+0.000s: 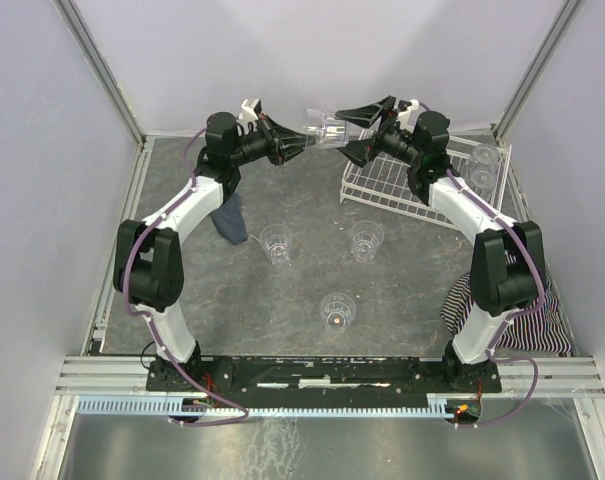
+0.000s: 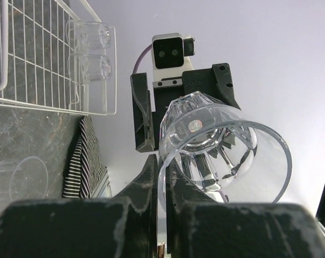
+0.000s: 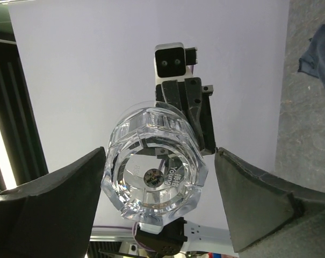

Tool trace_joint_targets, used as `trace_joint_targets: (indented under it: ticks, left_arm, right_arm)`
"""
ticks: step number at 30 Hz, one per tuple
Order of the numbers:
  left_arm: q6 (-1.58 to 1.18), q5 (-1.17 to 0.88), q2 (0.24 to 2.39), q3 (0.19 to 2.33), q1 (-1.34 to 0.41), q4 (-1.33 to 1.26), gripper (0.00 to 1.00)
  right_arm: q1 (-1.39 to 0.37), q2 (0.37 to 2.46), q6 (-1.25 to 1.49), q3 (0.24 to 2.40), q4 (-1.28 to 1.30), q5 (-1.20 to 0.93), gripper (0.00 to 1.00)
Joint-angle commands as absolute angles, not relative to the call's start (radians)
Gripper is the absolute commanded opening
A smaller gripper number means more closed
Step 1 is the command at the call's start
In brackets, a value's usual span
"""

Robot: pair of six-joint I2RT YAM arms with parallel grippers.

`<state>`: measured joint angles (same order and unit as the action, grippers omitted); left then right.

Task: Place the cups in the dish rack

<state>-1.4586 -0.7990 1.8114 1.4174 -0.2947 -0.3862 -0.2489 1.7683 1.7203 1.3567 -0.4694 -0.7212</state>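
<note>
My left gripper (image 1: 304, 141) is shut on the rim of a clear cup (image 1: 330, 130) and holds it on its side, high above the table's back. In the left wrist view the fingers (image 2: 151, 177) pinch the cup's wall (image 2: 221, 145). My right gripper (image 1: 361, 130) is open, with its jaws to either side of the cup's base and apart from it. In the right wrist view the cup's base (image 3: 157, 172) faces the camera between the two fingers (image 3: 60, 199). The white wire dish rack (image 1: 387, 185) holds two cups (image 1: 484, 168) at its right end. Three cups stand on the table: (image 1: 277, 243), (image 1: 366, 238), (image 1: 338, 310).
A blue cloth (image 1: 229, 220) lies under the left arm. A striped cloth (image 1: 522, 322) lies at the right arm's base. Metal frame posts stand at the back corners. The rack (image 2: 38, 59) and striped cloth (image 2: 84, 161) also show in the left wrist view.
</note>
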Motion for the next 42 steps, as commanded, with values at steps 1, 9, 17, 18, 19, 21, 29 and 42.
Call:
trace_joint_targets:
  ticks: [1,9,17,18,19,21,29,42]
  left_arm:
    - [-1.524,-0.827,1.800,1.420,-0.306,-0.527,0.03]
    - [-1.517,-0.816,1.810,1.409,-0.305,-0.526,0.06]
    - [-1.335,-0.768,1.807,1.450,-0.296,-0.310,0.55]
    - [-1.322,-0.765,1.806,1.447,-0.293,-0.296,0.58]
    - [-1.307,-0.761,1.802,1.444,-0.290,-0.281,0.59]
    - [-1.272,-0.750,1.796,1.436,-0.280,-0.241,0.65]
    - [-1.022,-0.685,1.780,1.448,-0.248,0.042,0.68]
    - [-0.897,-0.676,1.843,1.514,-0.216,0.180,0.68]
  right_arm:
    - [-0.270,1.774,1.769,1.344,-0.580,-0.739,0.82]
    - [-0.270,1.779,1.781,1.344,-0.586,-0.750,0.06]
    - [-0.232,1.732,1.574,1.415,-0.319,-0.737,0.01]
    - [-0.220,1.731,1.557,1.426,-0.294,-0.738,0.01]
    - [-0.205,1.730,1.542,1.435,-0.270,-0.737,0.01]
    - [-0.169,1.730,1.487,1.459,-0.208,-0.736,0.01]
    - [-0.037,1.780,1.060,1.733,0.340,-0.639,0.01]
    - [0.011,1.960,0.569,2.154,0.842,-0.146,0.01]
